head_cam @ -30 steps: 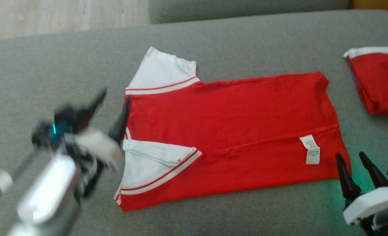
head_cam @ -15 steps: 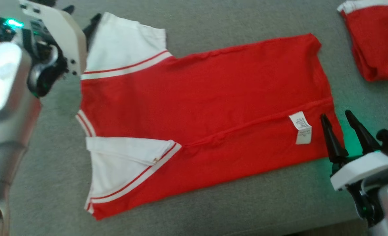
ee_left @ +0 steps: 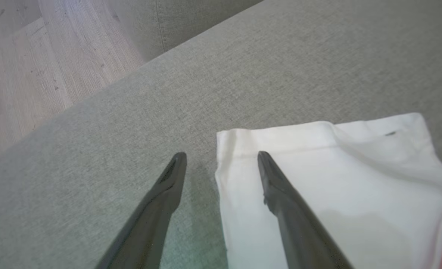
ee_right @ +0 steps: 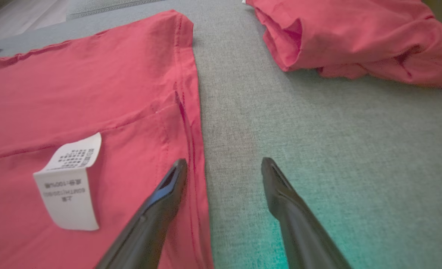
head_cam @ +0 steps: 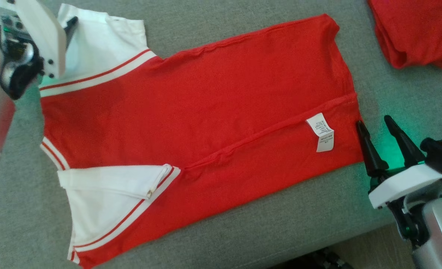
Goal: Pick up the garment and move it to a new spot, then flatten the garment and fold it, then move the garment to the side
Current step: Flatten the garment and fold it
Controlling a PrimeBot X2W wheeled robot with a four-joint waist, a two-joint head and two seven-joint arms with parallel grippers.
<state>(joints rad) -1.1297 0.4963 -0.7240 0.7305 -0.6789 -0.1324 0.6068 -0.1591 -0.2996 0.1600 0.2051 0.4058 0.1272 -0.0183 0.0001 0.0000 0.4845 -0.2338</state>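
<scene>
The left hand (ee_left: 221,155) has swung from the collar (head_cam: 52,154) to the far white sleeve (head_cam: 105,45) and stands wide open astride its corner, likely to pinch it. The right hand (ee_right: 224,161), equally open, straddles the hem (ee_right: 191,112). The red polo shirt (head_cam: 206,112) lies flat on the grey sofa seat (head_cam: 280,231), its long axis left to right and its collar toward the robot's left.

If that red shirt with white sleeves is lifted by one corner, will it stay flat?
Probably not: the thin red shirt with white sleeves lies flat with a soft fold ridge, so it should sag. Pushed, it would likely bunch on the textured grey cushion.
</scene>
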